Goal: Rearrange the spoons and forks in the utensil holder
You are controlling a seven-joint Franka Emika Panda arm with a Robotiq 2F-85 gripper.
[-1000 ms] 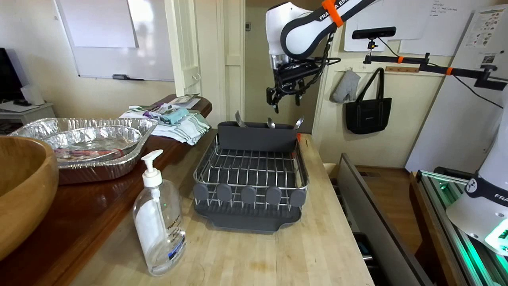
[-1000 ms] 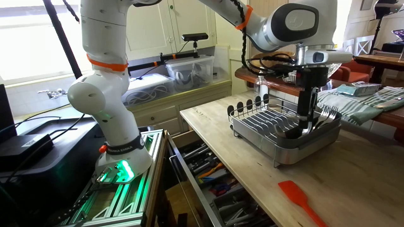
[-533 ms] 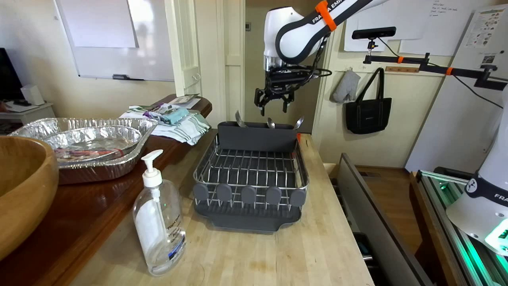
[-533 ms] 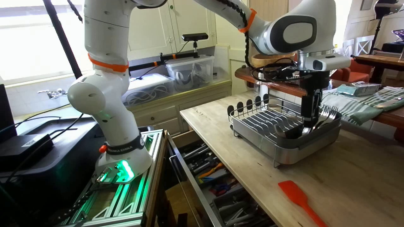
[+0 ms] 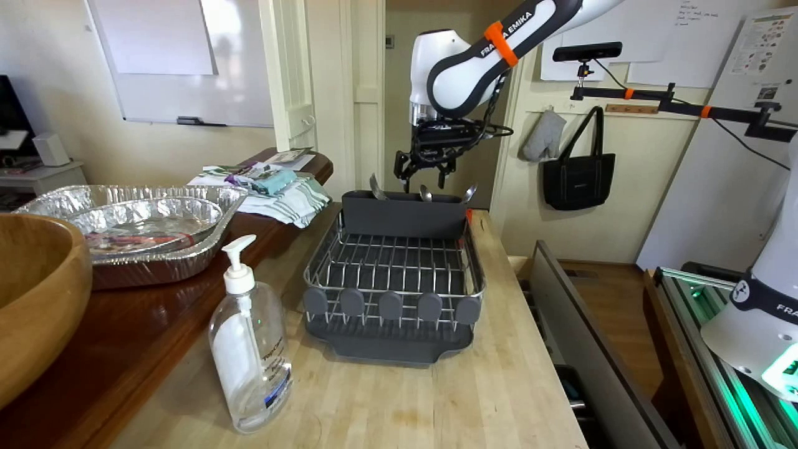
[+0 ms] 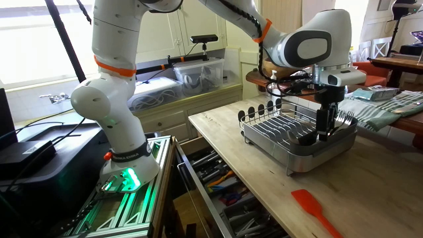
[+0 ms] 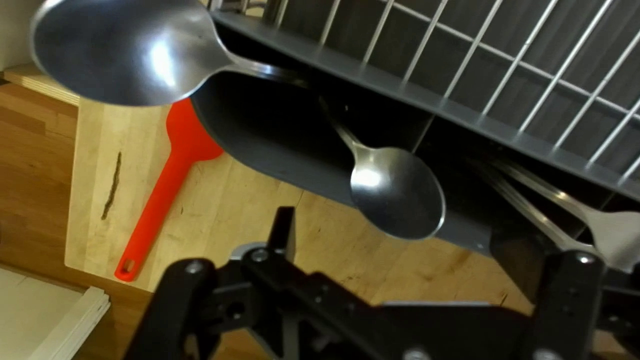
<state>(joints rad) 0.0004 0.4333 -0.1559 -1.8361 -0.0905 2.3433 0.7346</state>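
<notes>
The dark grey utensil holder (image 5: 402, 217) sits at the end of the wire rack and also shows in an exterior view (image 6: 317, 151) and the wrist view (image 7: 400, 95). In the wrist view a large spoon (image 7: 125, 50) leans out at the upper left, a smaller spoon (image 7: 397, 192) stands in the middle, and forks (image 7: 620, 235) lean at the right. Their handles go down into the dark holder. My gripper (image 7: 397, 235) is open and empty, with its fingers spread either side of the middle spoon's bowl in that view. In both exterior views the gripper (image 5: 424, 183) (image 6: 325, 136) hangs low over the holder.
The wire dish rack (image 5: 399, 274) adjoins the holder. A red spatula (image 6: 307, 201) lies on the wooden counter. An open drawer (image 6: 228, 185) of utensils is beside the counter. A soap bottle (image 5: 252, 355), foil tray (image 5: 218, 240) and wooden bowl (image 5: 43, 299) stand farther off.
My gripper has come down and moved left in an exterior view, from above the holder's right part to just over the middle spoon. It stays open. The spoons and forks have not visibly moved.
</notes>
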